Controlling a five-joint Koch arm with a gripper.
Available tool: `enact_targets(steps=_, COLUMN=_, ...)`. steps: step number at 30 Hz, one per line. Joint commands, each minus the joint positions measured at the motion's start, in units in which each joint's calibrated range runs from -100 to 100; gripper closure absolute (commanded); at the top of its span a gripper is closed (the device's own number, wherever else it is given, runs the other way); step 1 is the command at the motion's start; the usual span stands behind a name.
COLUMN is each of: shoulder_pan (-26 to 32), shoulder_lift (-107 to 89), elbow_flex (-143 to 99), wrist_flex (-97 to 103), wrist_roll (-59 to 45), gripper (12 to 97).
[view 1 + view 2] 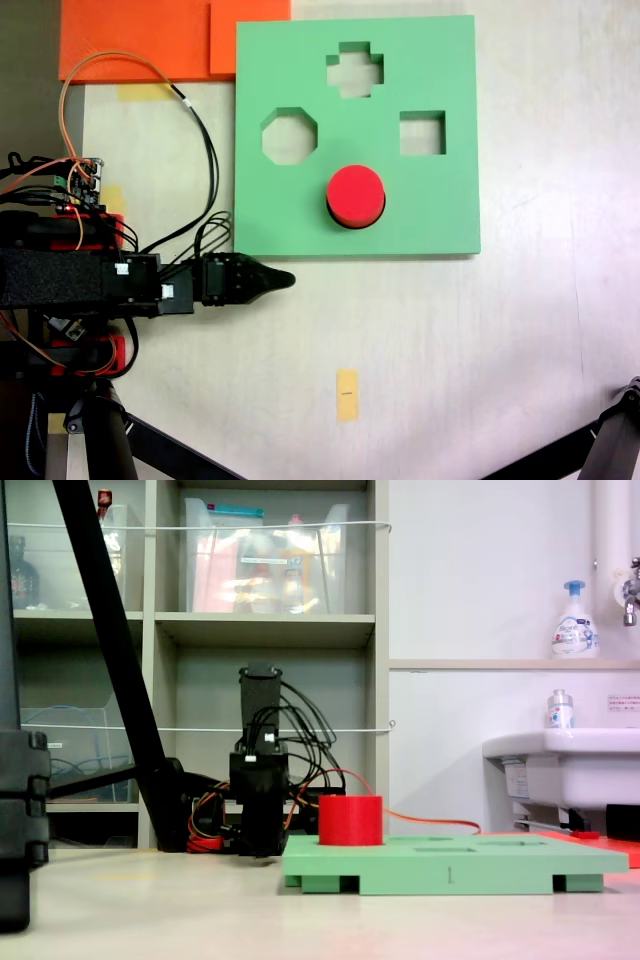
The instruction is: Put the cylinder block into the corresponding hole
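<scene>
I am looking first at the gripper (283, 280), which is lying low over the bare table (450, 330), pointing toward the right of the top-down fixed view and stopping just short of the green foam board (440, 210). From above, its jaws are reading as one dark wedge drawn to a single tip, and from the low fixed view the arm is facing me end-on, so I cannot tell how far it is parted; what I can say is that nothing is showing between or under the tip. The arm body (60, 278) is stretching back to the left edge, with its orange and black wires (200, 140) looping up behind it. The cylinder block (356, 196) is standing upright on the board, beyond the gripper's tip and up to the right of it, near but clearly apart. In the low fixed view most of its height is rising above the board's top face (351, 820), so I am judging that it is sitting in or over the corresponding hole rather than beside it, since no round opening is showing anywhere. The octagonal cut-out (289, 137), cross cut-out (355, 70) and square cut-out (422, 133) are all lying open.
</scene>
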Motion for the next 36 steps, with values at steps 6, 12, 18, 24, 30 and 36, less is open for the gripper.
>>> enact_targets(steps=6, shoulder_pan=1.5, shoulder_lift=-0.7, elbow_flex=-1.0, wrist_flex=-11.0, wrist_roll=-0.4, gripper=59.7)
enact_targets(steps=12, shoulder_pan=1.4, shoulder_lift=-0.7, elbow_flex=-1.0, wrist_flex=-11.2, wrist_roll=-0.3, gripper=60.5)
enact_targets(steps=18, shoulder_pan=1.0, shoulder_lift=-0.7, elbow_flex=-1.0, wrist_flex=-11.2, wrist_roll=-0.1, gripper=60.3)
enact_targets(steps=24, shoulder_pan=0.3, shoulder_lift=-0.7, elbow_flex=-1.0, wrist_flex=-11.2, wrist_roll=1.3, gripper=60.4)
enact_targets(steps=30, shoulder_pan=0.2, shoulder_lift=-0.7, elbow_flex=-1.0, wrist_flex=-11.1, wrist_roll=1.2, gripper=60.5)
enact_targets(steps=36, shoulder_pan=0.2, shoulder_lift=-0.7, elbow_flex=-1.0, wrist_flex=-11.0, wrist_roll=1.3, gripper=60.3)
